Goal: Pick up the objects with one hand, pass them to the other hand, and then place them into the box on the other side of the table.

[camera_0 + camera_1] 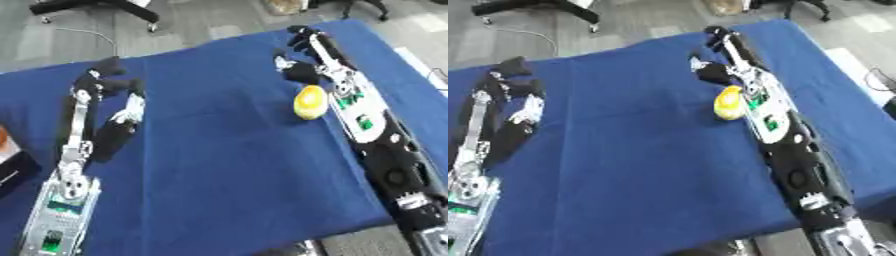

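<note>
Blue cloth (227,165) covers the desk, grey floor behind with black chair legs (96,7) past the far edge.

Left eye view: left hand (109,80) hovers above the cloth near the desk's left edge, fingers straight and relaxed, holding nothing. Right hand (311,47) hovers toward the far right corner, fingers stretched out toward the far edge, nothing gripped. Yellow round object (310,102) sits on the cloth just beside the right forearm, on its inner side; touching or not, cannot tell. Dark box (13,165) with something orange in it shows at the desk's left edge, mostly cut off.

Right eye view: same layout. Yellow object (729,102) right against the forearm's inner side, right hand (726,42) extended flat, left hand (509,75) relaxed by the left edge. Box out of view.
</note>
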{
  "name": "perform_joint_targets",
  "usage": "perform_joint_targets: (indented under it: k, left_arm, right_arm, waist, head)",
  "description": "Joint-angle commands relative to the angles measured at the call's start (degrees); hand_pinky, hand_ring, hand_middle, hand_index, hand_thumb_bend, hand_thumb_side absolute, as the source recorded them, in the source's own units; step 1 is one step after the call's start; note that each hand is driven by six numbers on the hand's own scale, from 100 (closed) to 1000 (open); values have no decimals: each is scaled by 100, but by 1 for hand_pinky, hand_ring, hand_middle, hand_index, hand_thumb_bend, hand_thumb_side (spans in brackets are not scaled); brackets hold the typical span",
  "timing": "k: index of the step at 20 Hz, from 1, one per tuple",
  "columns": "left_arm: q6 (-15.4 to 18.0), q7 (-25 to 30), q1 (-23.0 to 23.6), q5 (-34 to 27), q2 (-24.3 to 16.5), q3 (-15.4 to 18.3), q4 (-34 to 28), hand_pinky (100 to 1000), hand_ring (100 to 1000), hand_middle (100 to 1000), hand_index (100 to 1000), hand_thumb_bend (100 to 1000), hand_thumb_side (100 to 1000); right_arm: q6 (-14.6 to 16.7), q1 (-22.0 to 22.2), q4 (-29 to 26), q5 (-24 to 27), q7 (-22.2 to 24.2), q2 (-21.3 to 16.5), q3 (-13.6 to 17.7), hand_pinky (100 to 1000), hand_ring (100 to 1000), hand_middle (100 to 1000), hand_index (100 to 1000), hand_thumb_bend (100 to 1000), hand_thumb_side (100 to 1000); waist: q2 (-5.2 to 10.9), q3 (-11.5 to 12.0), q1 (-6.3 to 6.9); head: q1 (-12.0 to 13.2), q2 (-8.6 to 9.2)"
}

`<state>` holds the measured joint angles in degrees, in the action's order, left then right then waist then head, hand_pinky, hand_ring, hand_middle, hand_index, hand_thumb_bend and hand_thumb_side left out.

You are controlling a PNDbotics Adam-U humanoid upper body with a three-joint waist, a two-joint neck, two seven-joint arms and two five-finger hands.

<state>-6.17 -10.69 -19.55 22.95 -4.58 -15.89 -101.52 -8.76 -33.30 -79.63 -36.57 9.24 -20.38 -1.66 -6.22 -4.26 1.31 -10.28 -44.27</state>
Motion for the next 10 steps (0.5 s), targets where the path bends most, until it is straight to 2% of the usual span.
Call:
perform_joint_targets:
  k: [1,5,10]
  left_arm:
    - [-2,45,-34,-26,-111,58,-138,759,680,722,880,209,602]
    - [-9,69,-34,-30,-134,84,-149,759,678,721,879,208,611]
    - [-15,91,-44,-44,-148,109,-163,759,676,719,879,208,616]
  right_arm:
    - [-7,55,1,45,74,-458,157,835,829,790,964,100,630]
    - [19,227,134,293,136,-748,114,848,842,812,969,100,742]
    - [153,415,282,660,453,-1083,-137,857,854,834,973,100,824]
  waist:
    - [17,-15,-107]
    - [6,-14,-121]
    - [-10,13,-128]
  head:
    - [-76,15]
    - [-134,15]
    - [-196,15]
